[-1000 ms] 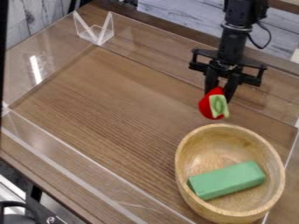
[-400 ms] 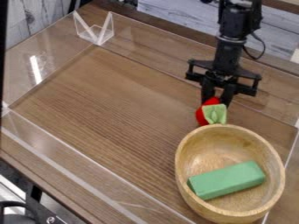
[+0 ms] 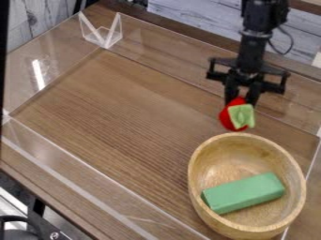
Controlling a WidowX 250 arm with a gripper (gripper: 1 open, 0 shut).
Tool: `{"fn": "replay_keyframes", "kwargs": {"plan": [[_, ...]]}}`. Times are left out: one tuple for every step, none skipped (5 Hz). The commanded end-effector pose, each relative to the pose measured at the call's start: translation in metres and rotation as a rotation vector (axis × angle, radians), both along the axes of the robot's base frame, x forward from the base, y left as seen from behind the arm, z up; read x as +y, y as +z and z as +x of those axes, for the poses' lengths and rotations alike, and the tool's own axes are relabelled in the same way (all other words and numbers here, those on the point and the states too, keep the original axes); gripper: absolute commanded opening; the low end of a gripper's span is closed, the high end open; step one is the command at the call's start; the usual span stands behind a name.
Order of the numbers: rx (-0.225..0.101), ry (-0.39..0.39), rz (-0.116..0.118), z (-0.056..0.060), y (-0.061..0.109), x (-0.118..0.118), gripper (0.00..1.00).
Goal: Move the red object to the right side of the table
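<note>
The red object, a small rounded red toy with a light green leafy end, hangs at the right side of the table, just behind the wooden bowl. My gripper comes straight down on it from above, its black fingers shut on the toy's top. I cannot tell whether the toy touches the wood or hangs just above it.
A wooden bowl holding a flat green block stands at the front right, close below the toy. Low clear acrylic walls run round the table's edge. A small clear stand sits at the back left.
The gripper, still holding the red toy, dipped a little left and down, then shifted back right and slightly up. The bowl and green block stayed put.
</note>
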State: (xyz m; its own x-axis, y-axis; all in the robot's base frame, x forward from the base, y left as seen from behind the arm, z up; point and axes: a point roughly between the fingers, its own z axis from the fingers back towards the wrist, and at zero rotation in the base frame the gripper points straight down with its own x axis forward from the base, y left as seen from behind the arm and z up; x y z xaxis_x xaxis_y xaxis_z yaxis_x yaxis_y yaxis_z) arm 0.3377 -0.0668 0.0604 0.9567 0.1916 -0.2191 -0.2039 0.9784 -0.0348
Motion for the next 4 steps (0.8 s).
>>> {"fn": "replay_keyframes", "kwargs": {"plan": [[-0.05, -0.034, -0.016, -0.001, 0.008, -0.013, 0.0], [-0.045, -0.089, -0.023, -0.002, 0.008, -0.013, 1.0], [-0.038, -0.145, -0.028, -0.003, 0.007, -0.013, 1.0], [-0.068, -0.161, -0.039, 0.004, 0.025, 0.002, 1.0]]}}
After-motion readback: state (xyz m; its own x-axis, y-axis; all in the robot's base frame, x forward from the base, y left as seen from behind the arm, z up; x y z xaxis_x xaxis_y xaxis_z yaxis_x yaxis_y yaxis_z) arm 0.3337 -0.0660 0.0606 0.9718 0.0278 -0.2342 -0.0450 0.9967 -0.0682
